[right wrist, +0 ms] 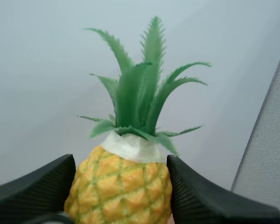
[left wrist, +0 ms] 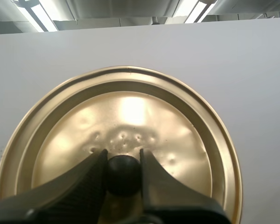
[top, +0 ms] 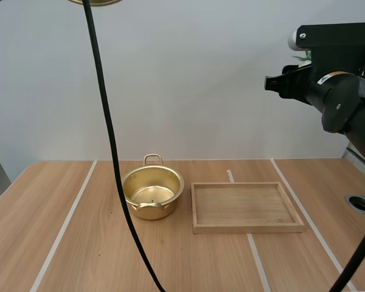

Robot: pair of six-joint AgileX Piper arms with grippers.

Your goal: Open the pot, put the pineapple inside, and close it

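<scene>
Your left fingers (left wrist: 79, 186) are clamped on the black knob (left wrist: 123, 173) of the gold lid (left wrist: 130, 107), lifted clear. Your right arm (top: 344, 100) is raised high over the tabletop's (top: 61, 243) right side. The right fingers (right wrist: 37, 191) pinch the pineapple (right wrist: 121, 186) by its body. The pot (top: 152, 192) stands open on the tabletop, just left of the wooden tray (top: 246, 226).

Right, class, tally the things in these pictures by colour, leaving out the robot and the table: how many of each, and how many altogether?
Gold: 2 (pot, lid)
Yellow and green: 1 (pineapple)
Light wood: 1 (tray)
Total: 4
</scene>
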